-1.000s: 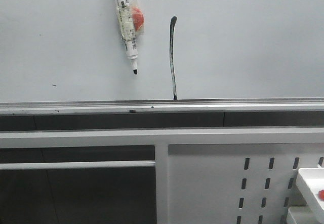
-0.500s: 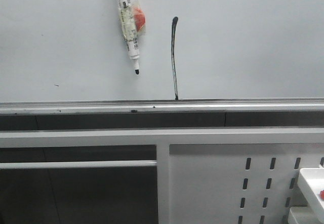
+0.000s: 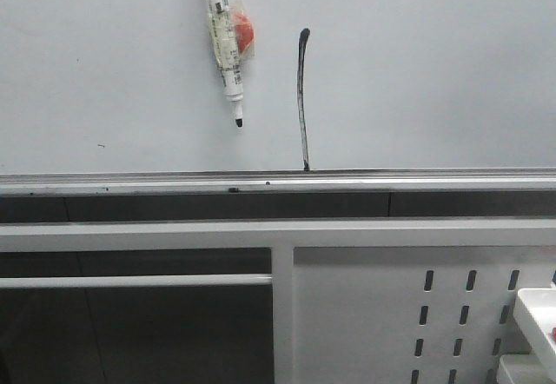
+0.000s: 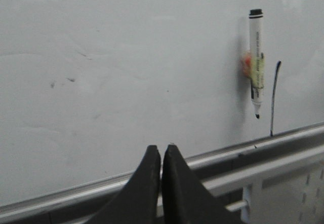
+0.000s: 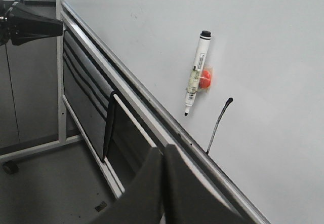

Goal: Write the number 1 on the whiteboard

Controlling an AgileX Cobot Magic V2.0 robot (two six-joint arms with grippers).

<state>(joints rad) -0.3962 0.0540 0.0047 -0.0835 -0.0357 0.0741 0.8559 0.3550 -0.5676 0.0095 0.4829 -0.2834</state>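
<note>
Handwritten number 1 [image 3: 301,97] on whiteboard [image 3: 417,62]; marker [image 3: 224,41] label print unreadable.

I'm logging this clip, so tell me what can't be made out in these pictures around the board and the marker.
- Marker: its upper end is cut off by the top edge of the front view.
- Printing on the marker label: too small to read in any view.
- Whiteboard: its top and sides run out of frame.
- White object, front view: cropped at the right edge, unidentifiable.
- Both pincers: absent from the front view.
</note>
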